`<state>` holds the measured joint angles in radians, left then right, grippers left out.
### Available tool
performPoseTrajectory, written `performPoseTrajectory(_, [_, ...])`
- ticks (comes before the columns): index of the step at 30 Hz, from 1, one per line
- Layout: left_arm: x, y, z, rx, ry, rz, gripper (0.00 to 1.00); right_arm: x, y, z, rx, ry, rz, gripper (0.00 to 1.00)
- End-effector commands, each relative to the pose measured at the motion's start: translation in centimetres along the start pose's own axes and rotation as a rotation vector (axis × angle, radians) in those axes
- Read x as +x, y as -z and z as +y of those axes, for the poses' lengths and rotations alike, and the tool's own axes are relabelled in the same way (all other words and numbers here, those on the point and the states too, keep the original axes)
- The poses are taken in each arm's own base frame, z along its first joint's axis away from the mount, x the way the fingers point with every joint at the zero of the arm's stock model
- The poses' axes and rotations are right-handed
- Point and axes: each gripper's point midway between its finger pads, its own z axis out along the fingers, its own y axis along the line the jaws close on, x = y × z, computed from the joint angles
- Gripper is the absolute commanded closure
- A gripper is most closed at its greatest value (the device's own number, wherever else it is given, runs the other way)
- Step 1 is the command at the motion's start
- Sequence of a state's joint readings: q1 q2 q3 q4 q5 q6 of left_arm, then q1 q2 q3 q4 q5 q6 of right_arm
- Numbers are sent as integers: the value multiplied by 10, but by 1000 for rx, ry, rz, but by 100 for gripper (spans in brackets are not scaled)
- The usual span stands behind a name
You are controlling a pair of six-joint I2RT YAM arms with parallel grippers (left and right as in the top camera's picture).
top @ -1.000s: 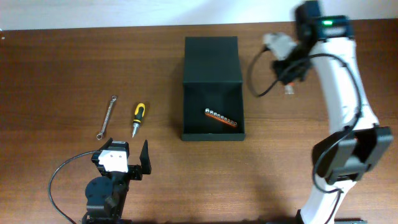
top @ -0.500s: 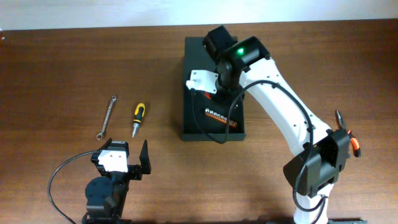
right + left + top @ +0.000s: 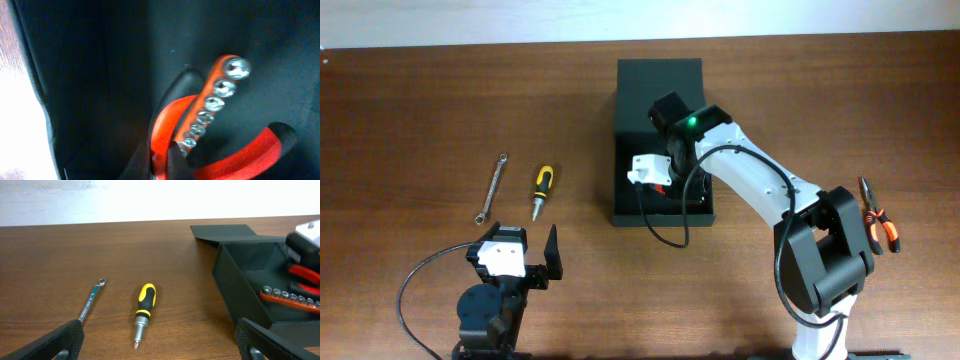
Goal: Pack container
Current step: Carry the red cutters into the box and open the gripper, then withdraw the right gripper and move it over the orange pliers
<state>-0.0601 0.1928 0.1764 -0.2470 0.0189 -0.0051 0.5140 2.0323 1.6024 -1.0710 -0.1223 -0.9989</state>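
Observation:
The black container (image 3: 660, 216) stands open at the table's middle, its flap lid (image 3: 660, 90) folded back. An orange socket rail (image 3: 216, 100) lies on its floor. My right gripper (image 3: 658, 183) is down inside the container, shut on one handle of red-handled pliers (image 3: 169, 120) that sit over the rail. The container (image 3: 240, 287), the rail (image 3: 290, 299) and the red handles (image 3: 306, 275) also show in the left wrist view. My left gripper (image 3: 160, 347) is open and empty, low at the front left (image 3: 525, 265).
A yellow-and-black screwdriver (image 3: 542, 190) and a slim wrench (image 3: 492, 187) lie left of the container, both also in the left wrist view: screwdriver (image 3: 144, 307), wrench (image 3: 92, 302). Orange-handled pliers (image 3: 876, 215) lie on the table at the right, near the right arm's base.
My right arm has swung from the back right of the table to over the container and lowered into it. The left arm has not moved.

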Motion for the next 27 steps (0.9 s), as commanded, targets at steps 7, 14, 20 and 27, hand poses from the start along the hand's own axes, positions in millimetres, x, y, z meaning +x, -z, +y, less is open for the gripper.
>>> performPoseTrajectory(7, [-11,3,0,-4,9,-26,1,1,-4,8,-25,-56,-17,6])
performPoseTrajectory(14, [-11,3,0,-4,9,-26,1,-19,49,-13,57,-206,-76,1])
performPoseTrajectory(20, [-11,3,0,-4,9,-26,1,-3,174,-82,380,-527,-152,1])
performPoseTrajectory(27, [-11,3,0,-4,9,-26,1,184,302,-112,706,-1348,-190,1])
